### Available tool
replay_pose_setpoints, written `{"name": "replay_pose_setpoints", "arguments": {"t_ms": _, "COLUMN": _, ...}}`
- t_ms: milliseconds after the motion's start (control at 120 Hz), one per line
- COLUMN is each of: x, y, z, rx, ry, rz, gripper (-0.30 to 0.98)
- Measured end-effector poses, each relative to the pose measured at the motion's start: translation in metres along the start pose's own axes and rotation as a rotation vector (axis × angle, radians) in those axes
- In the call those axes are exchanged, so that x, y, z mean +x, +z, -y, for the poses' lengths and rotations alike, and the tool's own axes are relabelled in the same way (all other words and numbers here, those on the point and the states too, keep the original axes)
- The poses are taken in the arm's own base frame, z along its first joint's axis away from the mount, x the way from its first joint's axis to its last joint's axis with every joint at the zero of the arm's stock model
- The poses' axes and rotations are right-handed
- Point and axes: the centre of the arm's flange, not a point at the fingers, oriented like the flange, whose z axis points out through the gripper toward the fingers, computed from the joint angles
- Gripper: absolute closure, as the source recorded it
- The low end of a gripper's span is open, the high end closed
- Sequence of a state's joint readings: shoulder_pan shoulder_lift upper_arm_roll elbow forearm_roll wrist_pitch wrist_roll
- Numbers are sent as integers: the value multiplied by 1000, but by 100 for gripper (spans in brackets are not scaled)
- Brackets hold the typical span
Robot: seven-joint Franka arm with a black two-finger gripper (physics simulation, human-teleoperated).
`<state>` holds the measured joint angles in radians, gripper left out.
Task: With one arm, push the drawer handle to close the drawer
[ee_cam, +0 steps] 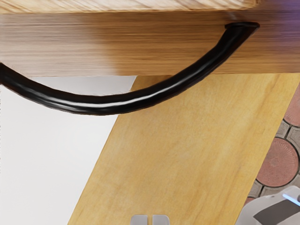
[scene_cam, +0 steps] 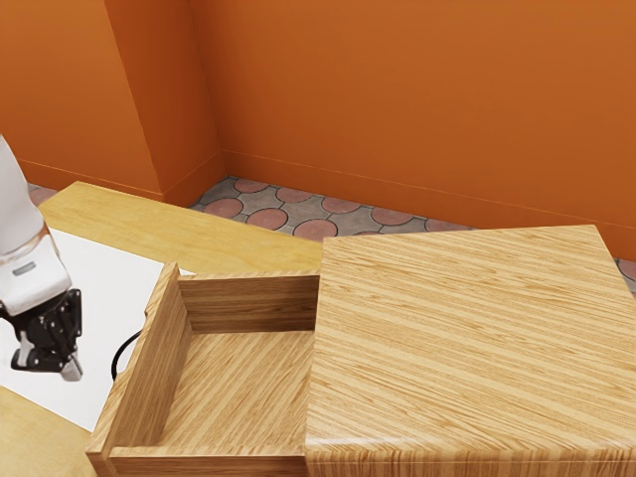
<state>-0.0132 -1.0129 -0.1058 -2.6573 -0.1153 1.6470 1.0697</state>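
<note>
My gripper [scene_cam: 72, 368] hangs over the white sheet at the exterior view's left, a short way from the drawer front and not touching it. In the wrist view the gripper [ee_cam: 150, 220] has its two grey tips close together, shut with nothing held. The wooden drawer [scene_cam: 238, 388] stands pulled out of its cabinet [scene_cam: 457, 328], its inside bare. Its black curved handle [scene_cam: 120, 354] is partly hidden behind the drawer front. Seen from the hand, the handle [ee_cam: 105, 104] arches out from the drawer front [ee_cam: 117, 42], with a gap between it and my fingertips.
Under the arm lies a white sheet [scene_cam: 75, 283] on the yellow wooden table [scene_cam: 214, 231]. Orange walls [scene_cam: 397, 89] and a floor of round pink tiles [scene_cam: 266, 219] are beyond the table. A grey-white object [ee_cam: 276, 211] shows at the wrist view's corner.
</note>
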Motion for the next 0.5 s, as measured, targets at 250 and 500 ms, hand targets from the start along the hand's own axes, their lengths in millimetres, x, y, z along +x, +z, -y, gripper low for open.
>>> {"name": "replay_pose_setpoints", "arguments": {"t_ms": 250, "x": 4, "y": 6, "z": 13, "rx": 3, "ry": -14, "rz": -3, "gripper": 79}}
{"name": "replay_pose_setpoints", "arguments": {"t_ms": 500, "x": 14, "y": 7, "z": 20, "rx": 16, "ry": -12, "rz": -8, "gripper": 79}}
